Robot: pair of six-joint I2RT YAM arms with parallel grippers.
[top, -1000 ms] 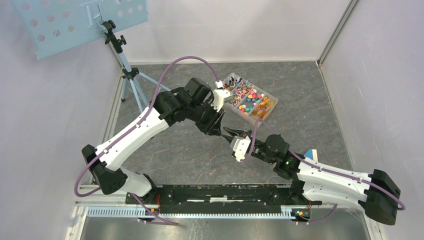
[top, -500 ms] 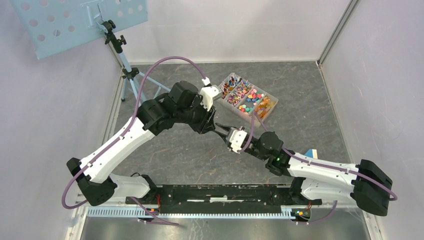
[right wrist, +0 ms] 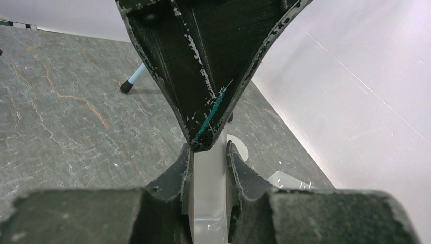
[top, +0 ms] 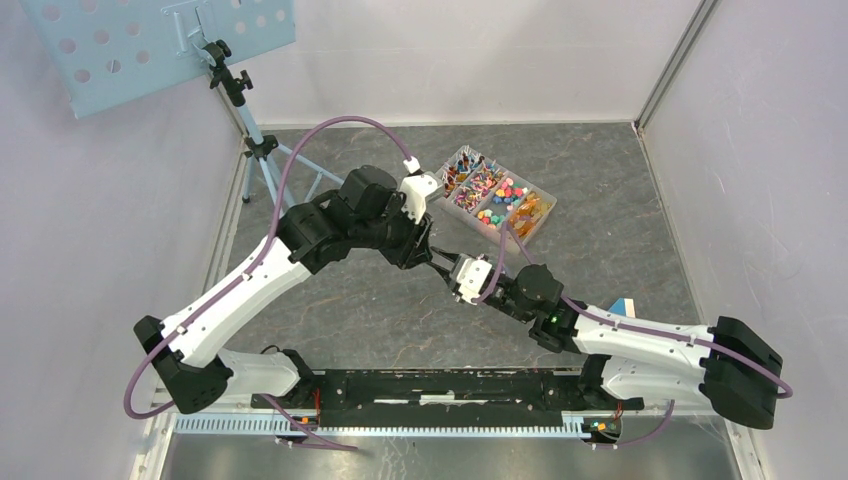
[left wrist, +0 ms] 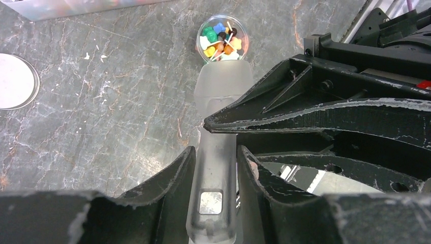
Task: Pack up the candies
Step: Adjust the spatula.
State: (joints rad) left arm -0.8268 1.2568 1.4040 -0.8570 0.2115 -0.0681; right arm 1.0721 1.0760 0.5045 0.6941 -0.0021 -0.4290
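Since half a second ago the right arm has crept a little further towards the left one, and the two hands meet over the middle of the counter (top: 360, 310). From above, what the right one holds is hidden beneath them. The left wrist view shows it: the left hand (left wrist: 216, 152) is part open around a frosted tube (left wrist: 222, 86) whose open mouth is full of candies (left wrist: 221, 39). The right hand (right wrist: 208, 152) grips the same tube crosswise, its far end hidden behind a left finger. More candies lie in the divided tray (top: 552, 207). A grey lid (left wrist: 15, 81) is cut off at the frame edge.
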